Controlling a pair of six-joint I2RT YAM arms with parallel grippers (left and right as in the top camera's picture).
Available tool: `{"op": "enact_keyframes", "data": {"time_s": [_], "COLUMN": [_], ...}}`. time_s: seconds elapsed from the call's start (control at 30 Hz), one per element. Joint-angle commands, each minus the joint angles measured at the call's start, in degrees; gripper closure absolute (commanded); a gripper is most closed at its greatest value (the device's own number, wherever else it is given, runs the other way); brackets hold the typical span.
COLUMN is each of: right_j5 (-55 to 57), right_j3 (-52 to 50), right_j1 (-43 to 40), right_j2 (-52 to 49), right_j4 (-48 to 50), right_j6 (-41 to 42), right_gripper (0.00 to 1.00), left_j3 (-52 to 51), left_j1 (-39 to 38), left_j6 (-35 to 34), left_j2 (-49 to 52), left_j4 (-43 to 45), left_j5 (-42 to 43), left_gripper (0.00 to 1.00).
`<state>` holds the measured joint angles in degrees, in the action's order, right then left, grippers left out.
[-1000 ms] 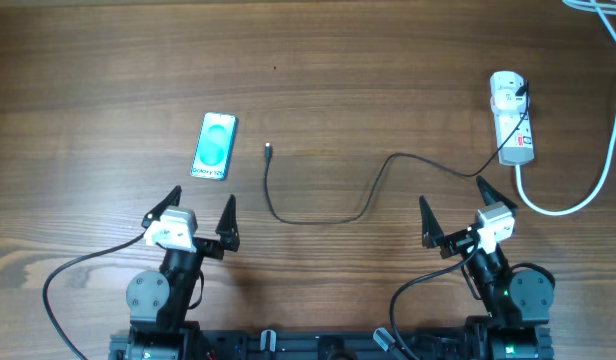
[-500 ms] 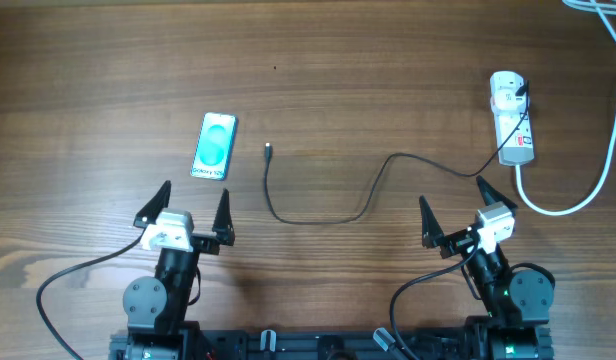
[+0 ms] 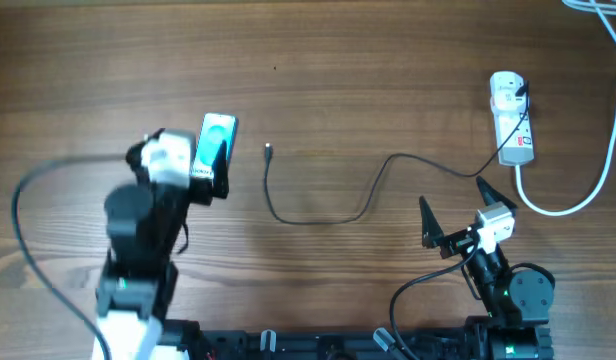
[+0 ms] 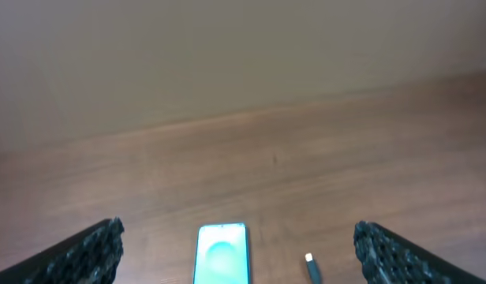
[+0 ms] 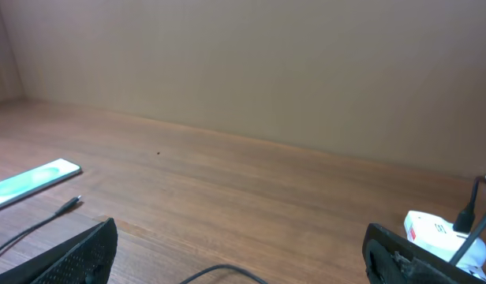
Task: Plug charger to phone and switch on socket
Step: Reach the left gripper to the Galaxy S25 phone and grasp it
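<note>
Listing overhead: flat turquoise-screened smartphone (image 3: pixel 216 133) on brown wooden table (image 3: pixel 368 60), left gripper (image 3: pixel 183 162) overlapping its left edge; thin black charger cable (image 3: pixel 318 218), plug tip (image 3: pixel 269 150) just right of smartphone; white oblong socket strip (image 3: pixel 512 125) well right of it; right gripper (image 3: pixel 451 195), fingers apart.
Left wrist: fingers (image 4: pixel 85 254) apart, smartphone (image 4: pixel 222 252) between them.
Right wrist: smartphone (image 5: pixel 30 180) far left.

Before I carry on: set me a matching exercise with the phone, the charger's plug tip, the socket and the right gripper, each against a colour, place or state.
Things:
1. phone
2. charger plug tip
3. socket
4. right gripper

Descriptions:
A. white, far right
B. open, holding nothing
C. dark, lying loose, plugged into nothing
D. screen lit turquoise

Pairs: 1-D, 2-C, 3-A, 4-B
</note>
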<state>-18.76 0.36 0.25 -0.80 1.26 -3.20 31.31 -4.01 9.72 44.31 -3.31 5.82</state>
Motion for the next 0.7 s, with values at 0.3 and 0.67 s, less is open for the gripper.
{"op": "enact_keyframes", "data": {"time_s": [0.3,0.67], "right_j5": [0.81,0.81], "right_j3": [-0.07,-0.07], "right_j1": [0.28,0.28], "right_j2": [0.37,0.37], "right_j4": [0.15,0.15], "right_j6": [0.35,0.37], "right_gripper": [0.0,0.0], "left_j3": [62.88,83.87], "left_j1": [0.44,0.39], "left_j6": [-0.39,-1.07], "left_j2": [47.28,62.25], "left_j4": [-46.97,-67.04], "left_j5": [6.16,3.93], "left_gripper": [0.0,0.0]}}
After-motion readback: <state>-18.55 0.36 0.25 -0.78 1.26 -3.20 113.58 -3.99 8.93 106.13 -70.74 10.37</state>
